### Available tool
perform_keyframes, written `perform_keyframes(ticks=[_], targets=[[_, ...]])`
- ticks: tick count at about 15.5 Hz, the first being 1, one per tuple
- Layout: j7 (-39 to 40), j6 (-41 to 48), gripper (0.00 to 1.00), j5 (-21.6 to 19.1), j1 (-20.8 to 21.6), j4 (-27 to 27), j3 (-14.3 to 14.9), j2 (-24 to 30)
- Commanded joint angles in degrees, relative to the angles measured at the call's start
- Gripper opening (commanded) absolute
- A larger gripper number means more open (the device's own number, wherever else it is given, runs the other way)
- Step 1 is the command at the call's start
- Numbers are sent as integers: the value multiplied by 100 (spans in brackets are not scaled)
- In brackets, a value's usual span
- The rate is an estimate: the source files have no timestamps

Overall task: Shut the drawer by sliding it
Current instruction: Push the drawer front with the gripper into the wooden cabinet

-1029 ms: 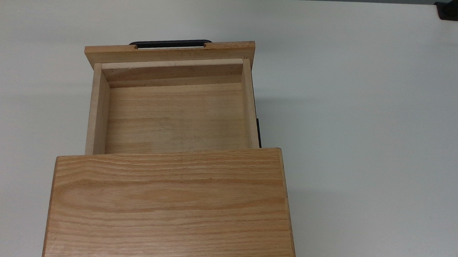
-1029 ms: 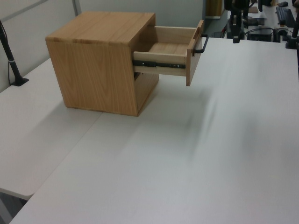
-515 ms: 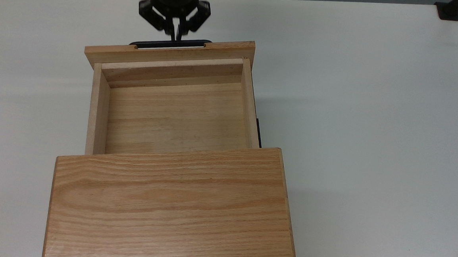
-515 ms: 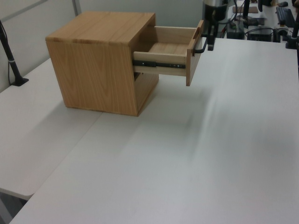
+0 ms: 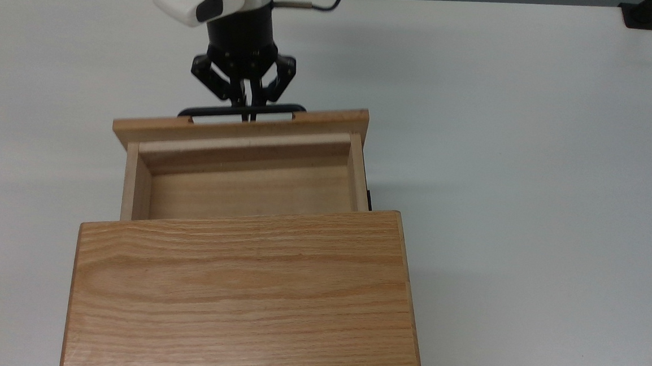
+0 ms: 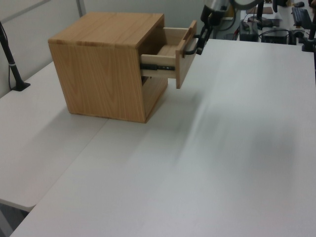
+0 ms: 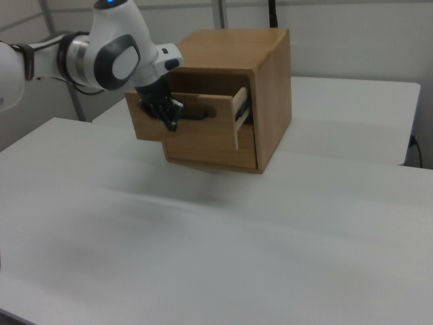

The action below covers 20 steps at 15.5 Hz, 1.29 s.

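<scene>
Wooden drawer (image 5: 246,186) is seen partly open; its black handle (image 5: 241,111) is touched by the gripper (image 5: 249,107), jaws pressed together.

Robotics lab: white worktables (image 5: 531,161), partition panels (image 7: 352,40), cabled equipment (image 6: 276,22) behind.

Even, bright overhead light is cast across the white table (image 5: 531,161), and no harsh glare is seen. A soft shadow is thrown onto the table beyond the pincer (image 5: 250,106) and to the top view's right of the drawer (image 5: 246,184). In the left and right views, broad smeared grey streaks are spread over the table below the pincer (image 6: 201,43), and fine detail there is softened.
</scene>
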State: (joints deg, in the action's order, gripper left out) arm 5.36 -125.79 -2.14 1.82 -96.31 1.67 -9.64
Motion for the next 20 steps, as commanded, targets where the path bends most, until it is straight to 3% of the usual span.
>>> perform_keyframes(ticks=[1, 12, 18, 20], targets=[[-456, -927, 9, -85, 81, 436, 53, -616], [-1319, -1922, 10, -50, 117, 1852, -26, -1874], [-1336, -2107, 10, -50, 108, 1809, -26, -1822], [-1284, -1950, 10, -41, 99, 1477, 0, -1481]])
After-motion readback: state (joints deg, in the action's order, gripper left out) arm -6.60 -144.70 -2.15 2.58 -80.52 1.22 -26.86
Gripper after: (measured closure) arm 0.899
